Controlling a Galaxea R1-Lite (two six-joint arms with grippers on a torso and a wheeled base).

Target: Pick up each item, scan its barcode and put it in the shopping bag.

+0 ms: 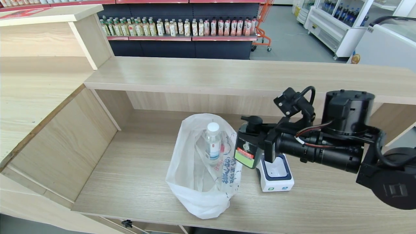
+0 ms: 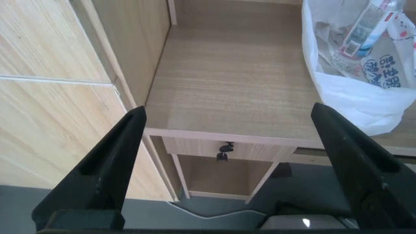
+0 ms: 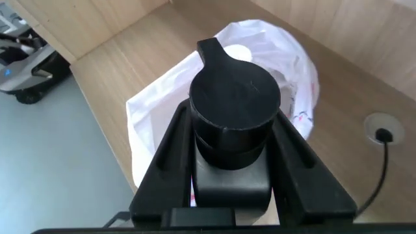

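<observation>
The right pincer has a capped container between its fingers. Just to the pincer's left, on the counter, sits the shopping bag with a water bottle inside it. The scanner stands on the counter below the pincer, slightly to its right

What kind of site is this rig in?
Likely a small shop's checkout: shelves of bottled drinks behind, drink fridges, and a barcode scanner beside a shopping bag on the wooden counter.
</observation>
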